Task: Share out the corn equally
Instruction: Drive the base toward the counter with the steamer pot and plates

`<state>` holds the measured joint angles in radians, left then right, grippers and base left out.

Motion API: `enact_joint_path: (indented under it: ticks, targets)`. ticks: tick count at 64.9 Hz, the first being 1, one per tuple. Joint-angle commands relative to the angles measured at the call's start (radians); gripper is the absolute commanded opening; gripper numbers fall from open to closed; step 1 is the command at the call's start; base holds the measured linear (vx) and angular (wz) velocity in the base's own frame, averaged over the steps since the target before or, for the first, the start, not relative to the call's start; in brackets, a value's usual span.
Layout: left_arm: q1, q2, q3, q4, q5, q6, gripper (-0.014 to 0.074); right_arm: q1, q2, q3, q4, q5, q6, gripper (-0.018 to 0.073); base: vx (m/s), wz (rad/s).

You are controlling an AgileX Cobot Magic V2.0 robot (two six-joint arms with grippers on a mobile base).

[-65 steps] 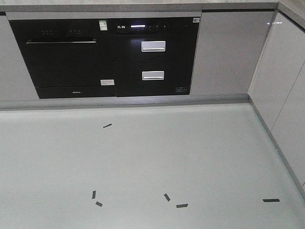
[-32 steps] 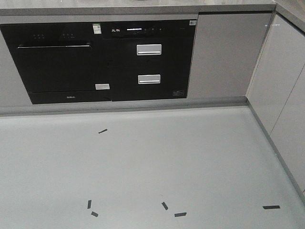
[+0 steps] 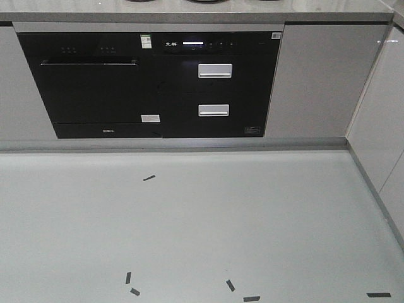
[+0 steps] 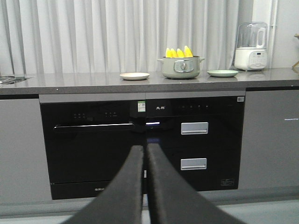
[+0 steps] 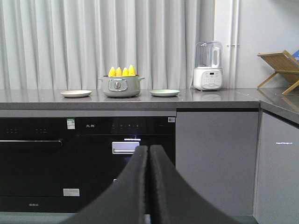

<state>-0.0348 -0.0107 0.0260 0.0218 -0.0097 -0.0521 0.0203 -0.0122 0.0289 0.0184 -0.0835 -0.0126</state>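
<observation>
Several yellow corn (image 4: 178,52) cobs stand upright in a pale green pot (image 4: 181,68) on the grey countertop, far ahead and above both grippers. The right wrist view shows the same corn (image 5: 122,71) in the pot (image 5: 121,87). A beige plate (image 4: 134,75) lies left of the pot and a green plate (image 4: 222,73) lies right of it. My left gripper (image 4: 145,150) is shut on nothing, level with the black oven front. My right gripper (image 5: 148,149) is also shut and holds nothing.
Black built-in appliances (image 3: 148,82) with two silver drawer handles (image 3: 214,71) fill the cabinet under the counter. A white blender (image 5: 208,65) and a wooden rack (image 5: 280,70) stand to the right. Black tape marks (image 3: 149,178) dot the grey floor. White cabinets (image 3: 385,120) form a corner at right.
The front view has shifted: the tape marks slid down the frame and the cabinets sit lower and farther right, so the base has moved toward the counter.
</observation>
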Motion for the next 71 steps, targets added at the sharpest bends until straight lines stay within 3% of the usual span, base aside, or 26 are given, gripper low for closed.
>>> enact_joint_path:
  ticks: [1, 71]
  targets:
    - [0.001, -0.017, 0.015, -0.009, -0.075, -0.001, -0.0006, -0.005, 0.01, 0.008, -0.003, -0.076, -0.002, -0.0011, 0.11, 0.08]
    - [0.001, -0.017, 0.015, -0.009, -0.075, -0.001, -0.0006, -0.005, 0.01, 0.008, -0.003, -0.076, -0.002, -0.0011, 0.15, 0.02]
